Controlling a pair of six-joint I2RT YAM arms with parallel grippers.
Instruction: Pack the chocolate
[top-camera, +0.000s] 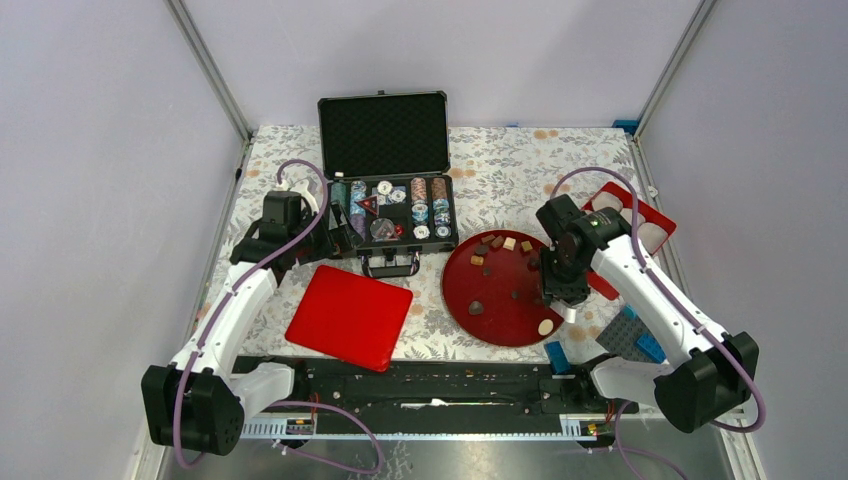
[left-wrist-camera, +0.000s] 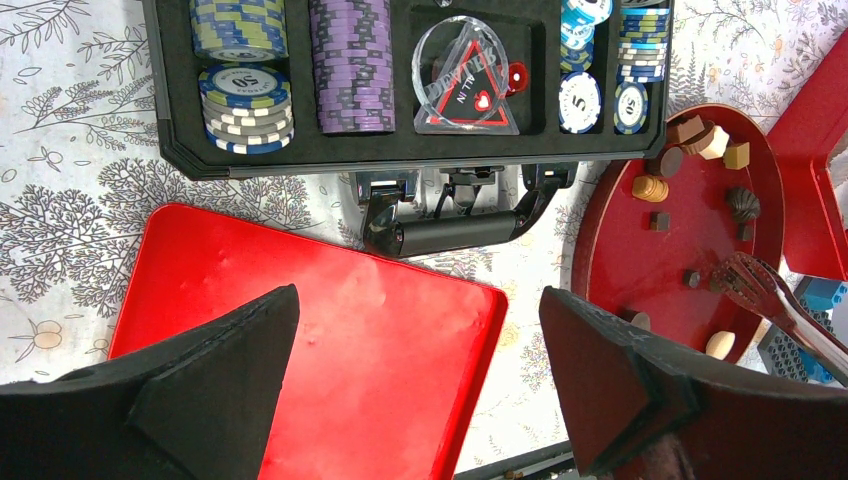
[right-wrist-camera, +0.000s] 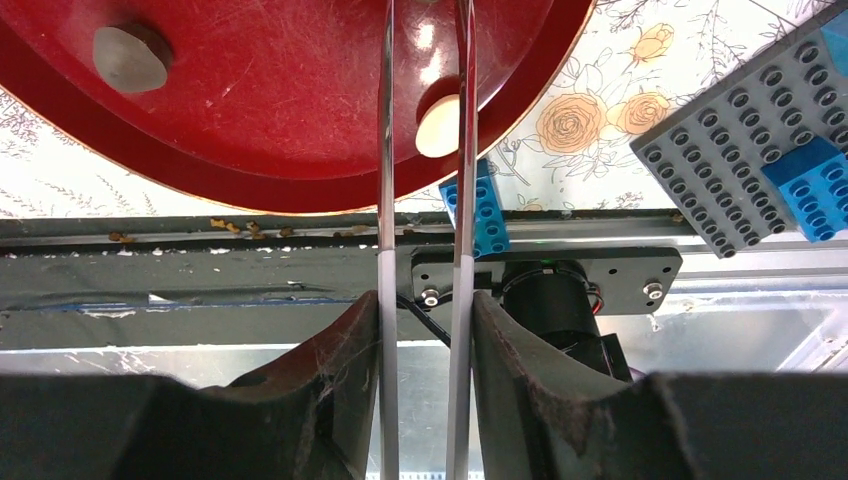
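— Where is the chocolate (top-camera: 497, 243)?
— Scattered on the round red plate (top-camera: 500, 322), which sits toward the near right corner of the table (top-camera: 500, 160). Brown and tan pieces cluster at the plate's far rim, a few dark ones lie mid-plate, and one cream lump (right-wrist-camera: 437, 125) is at its near rim. A blue brick (right-wrist-camera: 480, 215) stands just off that rim.
— And the right gripper (right-wrist-camera: 425, 330)?
— Its fingers press on the two arms of the metal tongs (right-wrist-camera: 387, 150), squeezing them partway together. The tongs reach over the plate, and the cream lump shows just beside one arm. Whether their tips hold a piece cannot be told.
— And the left gripper (left-wrist-camera: 418, 295)?
— Its jaws are spread wide and hold nothing. It hangs just beyond the square red lid (left-wrist-camera: 300, 330) by the table's near edge, at the near left corner of the open chip case (left-wrist-camera: 400, 155).
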